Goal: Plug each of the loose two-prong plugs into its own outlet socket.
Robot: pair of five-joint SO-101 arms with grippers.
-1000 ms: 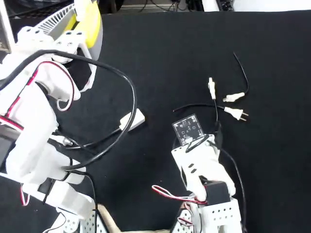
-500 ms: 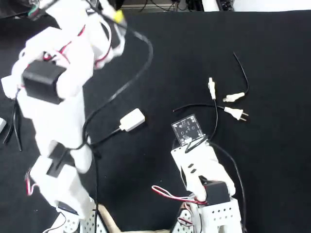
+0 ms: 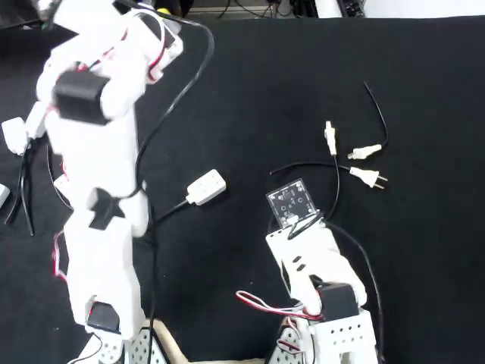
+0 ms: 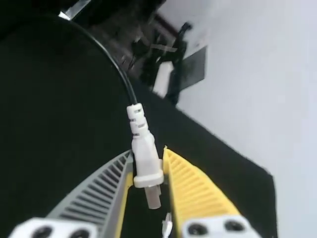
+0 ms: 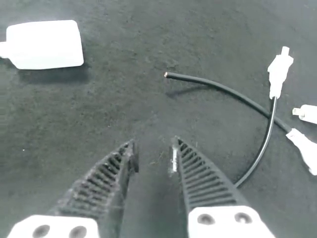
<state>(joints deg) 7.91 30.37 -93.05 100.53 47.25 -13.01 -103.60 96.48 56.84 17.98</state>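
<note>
My left gripper is shut on a white two-prong plug, held high above the table's far left. The plug's black cable curves away from the fingers; a white outlet block lies mid-table. Three loose white plugs lie to the right with black cable stubs. My right gripper is open and low over the black cloth, holding nothing. The outlet block and the loose plugs lie ahead of it on either side.
The raised left arm stands tall over the left side. White pieces with black wires lie at the far left edge. A loose black wire end lies just ahead of the right gripper. Black cloth covers the table.
The left arm has moved down and sideways, carrying the plug and its cable along. The right arm has moved slightly, and its gripper has partly closed.
</note>
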